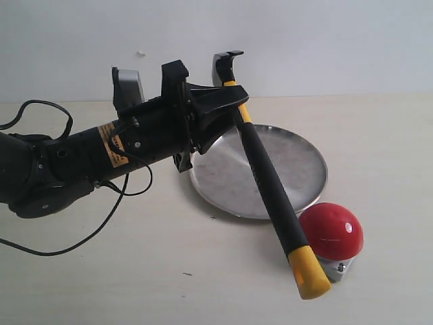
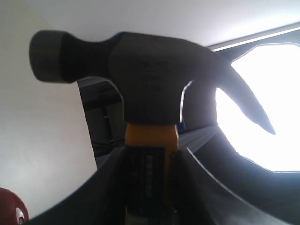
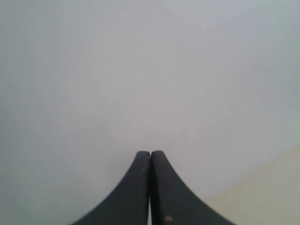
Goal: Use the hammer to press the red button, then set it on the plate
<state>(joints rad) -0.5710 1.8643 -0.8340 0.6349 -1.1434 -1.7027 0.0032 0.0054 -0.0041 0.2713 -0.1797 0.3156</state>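
My left gripper [image 1: 233, 101] is shut on the hammer [image 1: 270, 193] just below its dark steel head [image 2: 140, 75], at the yellow neck [image 2: 151, 136]. The black handle slopes down to the right across the silver plate [image 1: 298, 166], head uppermost. Its yellow end [image 1: 309, 272] hangs just left of the red button [image 1: 331, 230], close to its grey base; whether they touch I cannot tell. A sliver of the red button [image 2: 9, 206] shows in the left wrist view. My right gripper [image 3: 150, 153] is shut with nothing in it and faces a pale wall.
The left arm [image 1: 74, 159] reaches in from the left with loose black cables [image 1: 101, 223] trailing under it. The beige tabletop [image 1: 169, 271] runs back to a white wall [image 1: 304, 40].
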